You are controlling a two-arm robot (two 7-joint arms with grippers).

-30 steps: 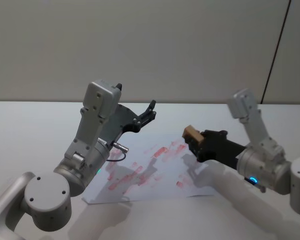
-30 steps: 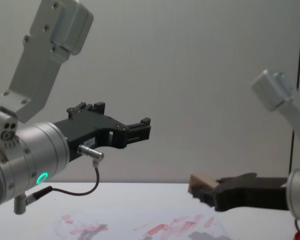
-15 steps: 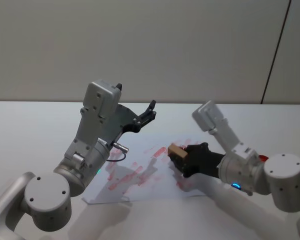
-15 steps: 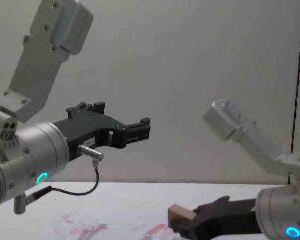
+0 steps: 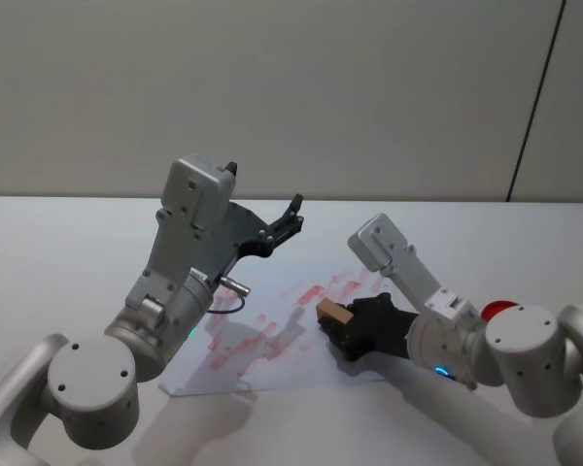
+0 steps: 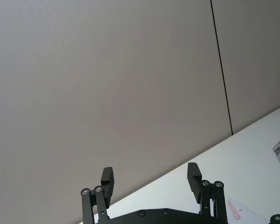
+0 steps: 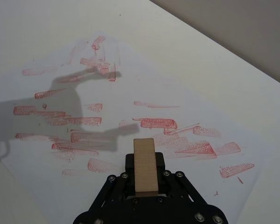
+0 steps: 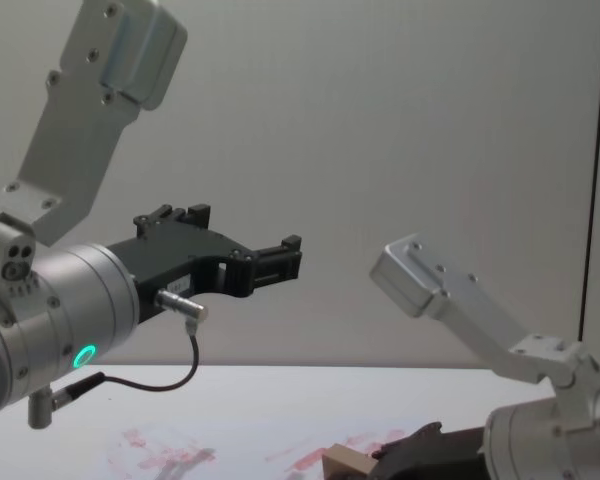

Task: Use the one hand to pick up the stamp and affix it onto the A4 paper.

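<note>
The small pale tan wooden stamp [image 5: 332,313] is pinched in the jaws of the black flat-fingered right gripper [image 5: 340,328]. It is low over the right half of the white A4 paper [image 5: 262,342], which is smeared with red prints. Whether it touches the sheet cannot be told. The paper lies flat on the white tabletop [image 5: 58,243]. The black left gripper [image 5: 293,216] hangs raised, well apart from the stamp, jaws spread.

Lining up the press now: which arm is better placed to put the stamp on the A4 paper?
Right. The right gripper grips the stamp low over the A4 paper; the left gripper hangs open, raised and empty.
</note>
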